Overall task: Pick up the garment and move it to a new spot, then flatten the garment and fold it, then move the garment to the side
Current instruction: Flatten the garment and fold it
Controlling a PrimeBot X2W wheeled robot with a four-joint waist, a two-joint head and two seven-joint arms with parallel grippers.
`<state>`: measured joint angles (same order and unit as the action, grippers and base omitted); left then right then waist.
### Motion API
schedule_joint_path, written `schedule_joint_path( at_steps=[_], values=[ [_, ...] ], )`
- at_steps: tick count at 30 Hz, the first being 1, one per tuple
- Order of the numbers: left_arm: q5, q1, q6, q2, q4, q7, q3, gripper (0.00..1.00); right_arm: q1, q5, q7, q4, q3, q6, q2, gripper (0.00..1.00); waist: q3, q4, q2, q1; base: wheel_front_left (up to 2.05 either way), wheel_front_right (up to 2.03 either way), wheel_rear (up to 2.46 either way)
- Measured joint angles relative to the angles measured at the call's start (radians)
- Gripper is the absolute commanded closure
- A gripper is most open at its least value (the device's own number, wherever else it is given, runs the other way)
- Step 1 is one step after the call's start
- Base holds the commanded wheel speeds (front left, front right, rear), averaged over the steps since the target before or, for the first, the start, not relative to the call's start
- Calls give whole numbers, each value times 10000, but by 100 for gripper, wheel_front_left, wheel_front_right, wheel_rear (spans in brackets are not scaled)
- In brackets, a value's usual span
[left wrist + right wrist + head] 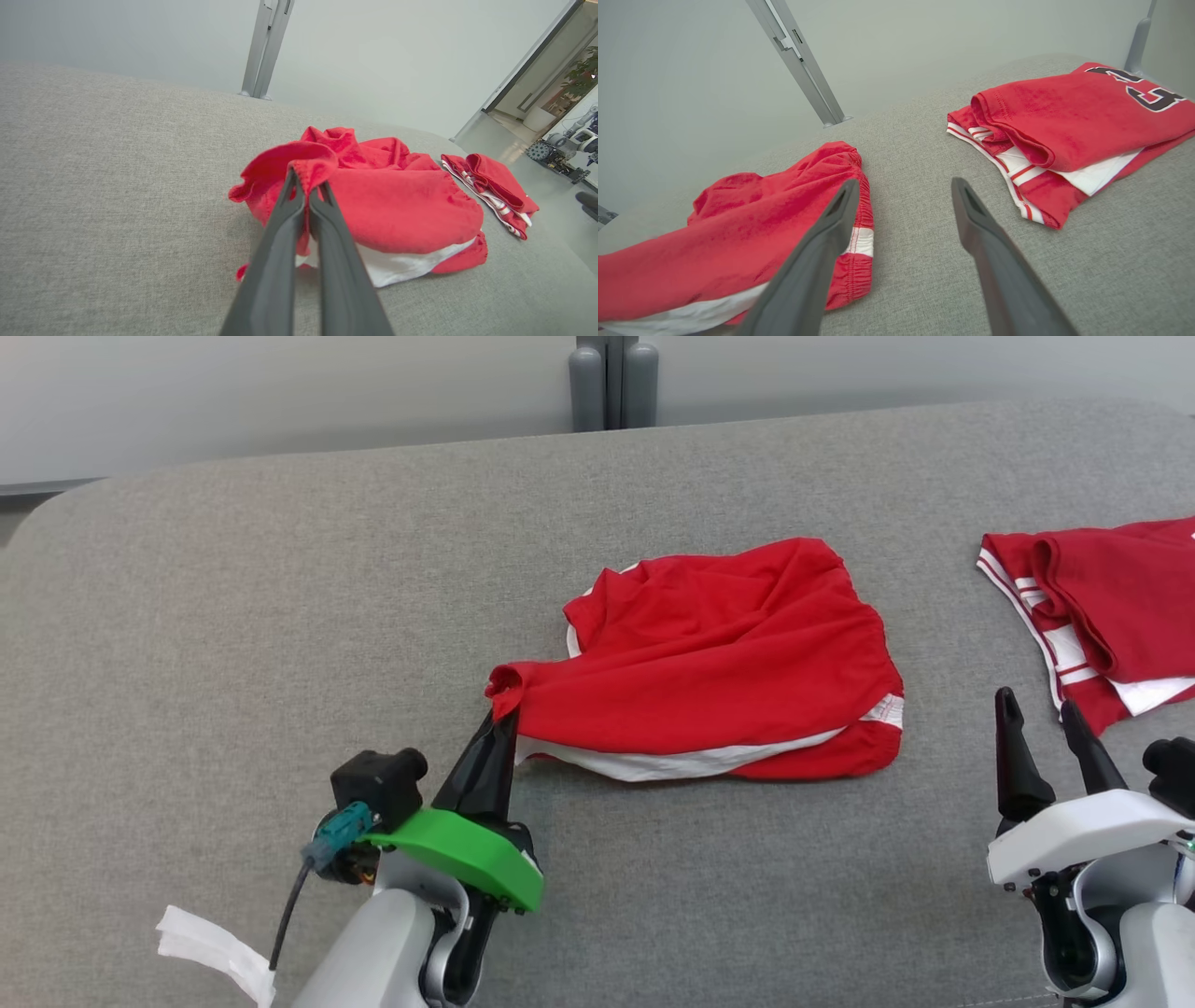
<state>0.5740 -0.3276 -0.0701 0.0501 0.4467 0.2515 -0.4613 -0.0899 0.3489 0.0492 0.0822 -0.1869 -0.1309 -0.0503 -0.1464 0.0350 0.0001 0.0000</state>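
A crumpled red garment [719, 658] with white trim lies in the middle of the grey padded surface [233, 616]. My left gripper [501, 714] is shut on the garment's near left corner, which is lifted into a small bunch. In the left wrist view the two dark fingers [280, 242] pinch that red corner of the garment [402, 210], with my left gripper [306, 179] closed tight. My right gripper [1036, 705] stands open at the lower right, apart from the cloth. In the right wrist view my right gripper [903, 186] is open above bare surface, the garment [738, 233] to its left.
A second red garment [1106, 607], folded, with white stripes lies at the right edge, also seen as the folded garment [1069, 126] with a dark number. A grey post [613, 383] stands behind the surface. A white strip [215, 947] hangs by my left arm.
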Motion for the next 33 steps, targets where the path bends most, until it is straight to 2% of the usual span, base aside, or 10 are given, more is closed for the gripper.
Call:
schedule_joint_path(
  at_steps=[3, 6, 12, 18, 19, 20, 21, 27, 33],
  values=[
    [299, 28, 4, 132, -424, -462, 144, 100, 9, 19, -48, 81, 17, 0, 2, 0, -32, -26, 0, 0, 0, 0, 0],
    [483, -109, 109, 343, -257, -1089, 288, 100, -27, 54, -86, 167, 102, 0, 2, 0, -112, 38, 0, 0, 0, 0, 0],
    [500, -1027, 219, 637, 934, -1615, 435, 100, -331, 65, -290, 261, 282, 0, 4, 0, -367, 374, 0, 0, 0, 0, 0],
    [456, -1978, 153, 830, 2236, -1607, 504, 100, -556, -178, -635, 445, 278, 0, 6, 0, -675, 810, 0, 0, 0, 0, 0],
    [458, -2061, 88, 842, 2428, -1553, 500, 75, -593, -184, -715, 468, 293, 0, 2, 0, -715, 880, 0, 0, 0, 0, 0],
    [458, -2110, 36, 844, 2594, -1421, 487, 40, -595, -226, -842, 481, 337, 0, 4, 0, -743, 946, 0, 0, 0, 0, 0],
    [460, -2142, -13, 836, 2725, -1312, 499, 0, -594, -274, -928, 504, 370, 0, 6, 0, -753, 991, 0, 0, 0, 0, 0],
    [483, -2189, -240, 871, 3365, -479, 510, 0, -561, -449, -1239, 780, 577, 0, 4, 0, -541, 1018, 0, 0, 0, 0, 0],
    [257, -1853, -265, 907, 3085, 42, 579, 0, -398, -556, -1304, 834, 798, 0, 10, 0, -50, 728, 0, 0, 0, 0, 0]
  ],
)
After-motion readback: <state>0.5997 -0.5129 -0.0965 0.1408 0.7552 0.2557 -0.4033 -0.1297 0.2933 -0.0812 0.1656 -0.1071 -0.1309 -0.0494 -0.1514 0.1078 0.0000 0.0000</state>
